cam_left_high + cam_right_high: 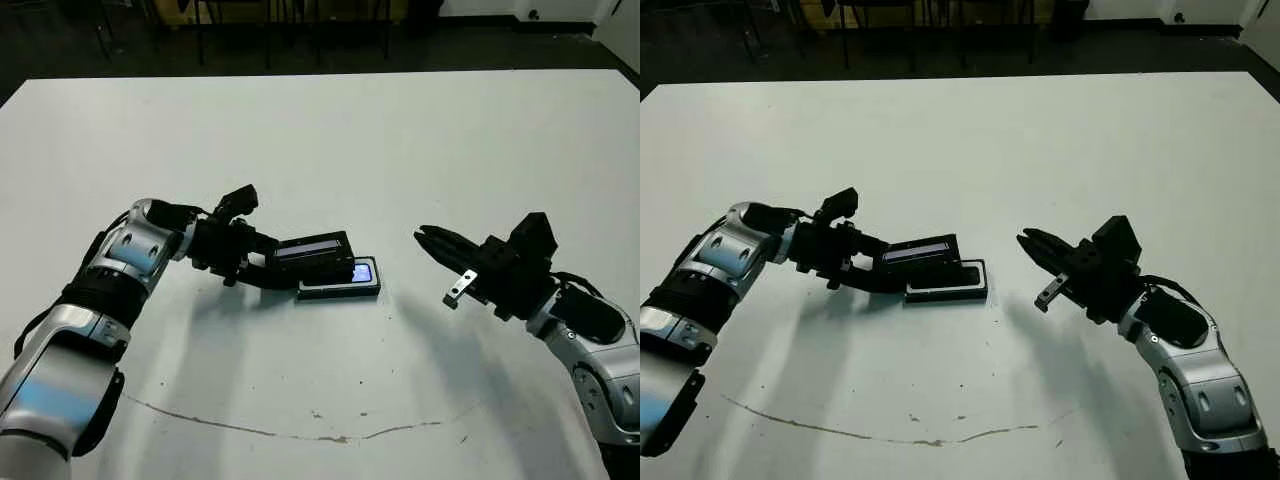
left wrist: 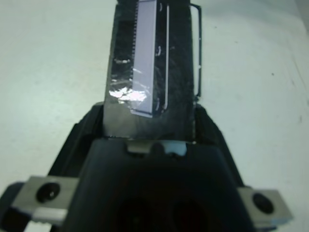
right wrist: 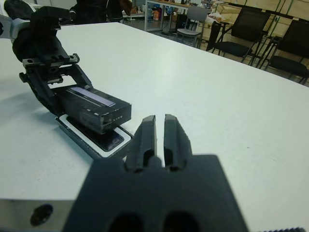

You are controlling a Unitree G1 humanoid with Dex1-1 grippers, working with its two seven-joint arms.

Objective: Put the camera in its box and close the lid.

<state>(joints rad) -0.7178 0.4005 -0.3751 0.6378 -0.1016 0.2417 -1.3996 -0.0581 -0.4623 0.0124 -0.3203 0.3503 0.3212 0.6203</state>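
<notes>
Lid (image 1: 313, 251) held over box (image 1: 340, 290) by left gripper (image 1: 262, 268).

Left pincer (image 2: 149, 126): its black body is filling the near part of the view, its two fingers (image 2: 82, 133) closing on either long side of the lid's near end.
Lid (image 2: 152, 67): it is running straight away from the pincer, black and glossy, showing a pale silvery-blue strip down its top and glare near the pincer.
Box: a thin dark edge is peeking out along one side of the lid; whether it is the box cannot be told.
Tabletop (image 2: 53, 67): white, lying on both sides of the lid.
</notes>
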